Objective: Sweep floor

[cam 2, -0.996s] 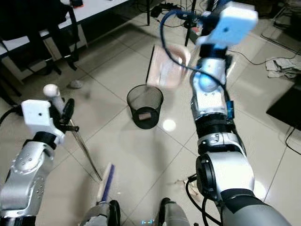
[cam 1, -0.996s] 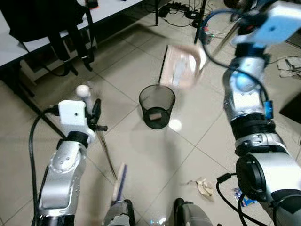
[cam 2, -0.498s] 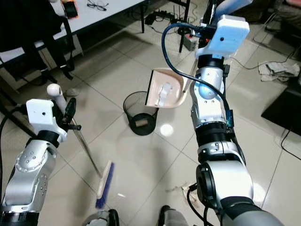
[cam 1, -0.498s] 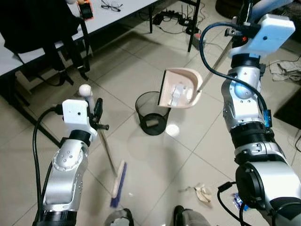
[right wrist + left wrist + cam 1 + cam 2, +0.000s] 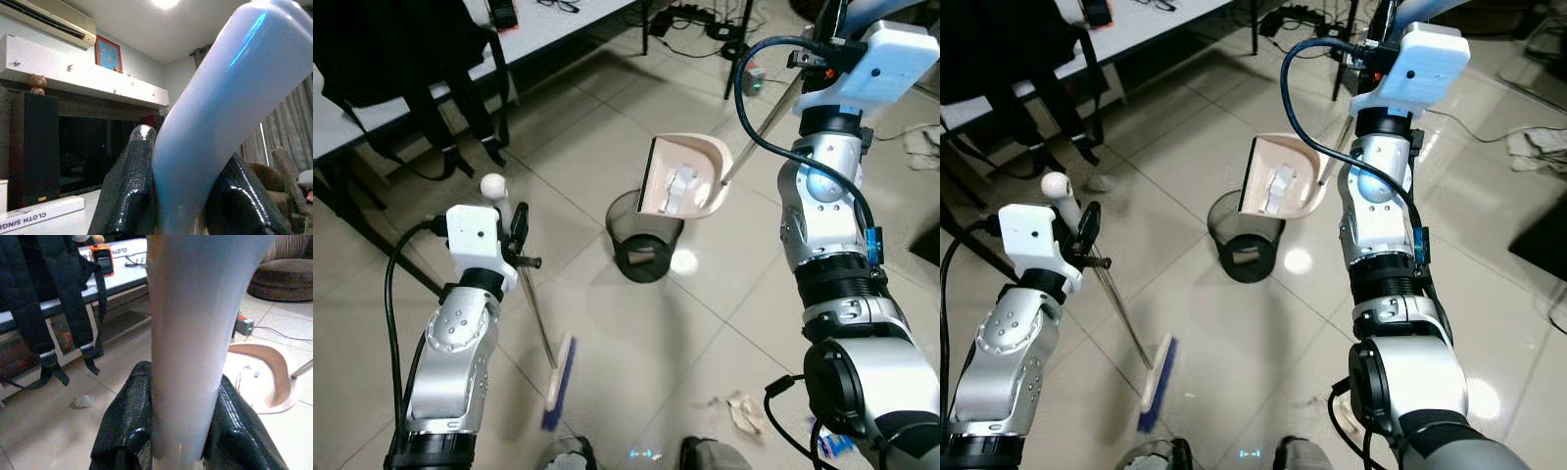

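A backpack (image 5: 406,59) is hung on the desk (image 5: 342,108) at far left. The left gripper (image 5: 183,431) is clamped on the broom (image 5: 533,323), its handle kept upright and its head rested on the floor (image 5: 636,343), evidently parked while the pan is emptied. At centre, the wire bin (image 5: 644,235) is stood on the tiles. The dustpan (image 5: 683,176) is held tilted at its far edge, white scraps inside, presumably so they slide in. The right gripper (image 5: 188,196) is closed round the dustpan's handle, raised high. Crumpled litter (image 5: 742,411) is left unswept near the feet.
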You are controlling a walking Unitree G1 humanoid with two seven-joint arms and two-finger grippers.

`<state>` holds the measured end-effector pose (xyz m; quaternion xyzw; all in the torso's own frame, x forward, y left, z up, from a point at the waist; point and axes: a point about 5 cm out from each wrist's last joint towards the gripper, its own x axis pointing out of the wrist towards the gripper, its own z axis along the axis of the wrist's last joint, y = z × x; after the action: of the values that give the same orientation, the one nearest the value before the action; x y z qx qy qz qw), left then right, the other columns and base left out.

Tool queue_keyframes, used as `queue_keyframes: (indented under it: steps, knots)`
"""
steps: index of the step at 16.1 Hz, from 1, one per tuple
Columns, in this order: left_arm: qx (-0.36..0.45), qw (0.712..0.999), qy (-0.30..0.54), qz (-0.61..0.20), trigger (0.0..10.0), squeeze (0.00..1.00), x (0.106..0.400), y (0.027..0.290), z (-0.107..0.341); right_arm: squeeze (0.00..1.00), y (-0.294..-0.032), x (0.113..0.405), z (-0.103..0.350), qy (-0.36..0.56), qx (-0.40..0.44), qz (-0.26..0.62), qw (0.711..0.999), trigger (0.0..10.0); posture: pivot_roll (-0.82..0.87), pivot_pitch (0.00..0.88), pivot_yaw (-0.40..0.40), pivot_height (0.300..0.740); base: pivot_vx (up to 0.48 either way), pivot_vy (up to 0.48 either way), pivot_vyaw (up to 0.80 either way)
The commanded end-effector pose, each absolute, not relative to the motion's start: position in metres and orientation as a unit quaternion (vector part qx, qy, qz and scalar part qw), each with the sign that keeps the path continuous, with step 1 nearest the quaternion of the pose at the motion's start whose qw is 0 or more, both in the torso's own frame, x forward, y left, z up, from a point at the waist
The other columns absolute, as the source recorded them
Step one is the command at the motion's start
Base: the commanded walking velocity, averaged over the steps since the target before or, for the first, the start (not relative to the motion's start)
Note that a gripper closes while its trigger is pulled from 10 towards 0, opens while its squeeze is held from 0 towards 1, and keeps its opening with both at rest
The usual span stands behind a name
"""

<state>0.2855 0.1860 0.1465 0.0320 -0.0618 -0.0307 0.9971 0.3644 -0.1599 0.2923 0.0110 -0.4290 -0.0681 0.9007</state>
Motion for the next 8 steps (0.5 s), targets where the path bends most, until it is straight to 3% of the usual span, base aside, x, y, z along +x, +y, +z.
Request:
queue_keyframes:
  steps: [1,8]
  knots:
    - [0.035,0.997,-0.069,-0.03,10.0,0.0,0.2856,0.187,0.1484,0.0,-0.1597,0.3571,0.3057,-0.463,0.014,-0.066,0.884,10.0,-0.04,0.116,0.057,0.74,0.405,0.0,0.0]
    - [0.031,0.996,-0.071,-0.034,10.0,0.0,0.2884,0.1851,0.1485,0.0,-0.1584,0.3491,0.3038,-0.462,0.015,-0.065,0.884,10.0,-0.05,0.11,0.06,0.74,0.406,0.0,0.0]
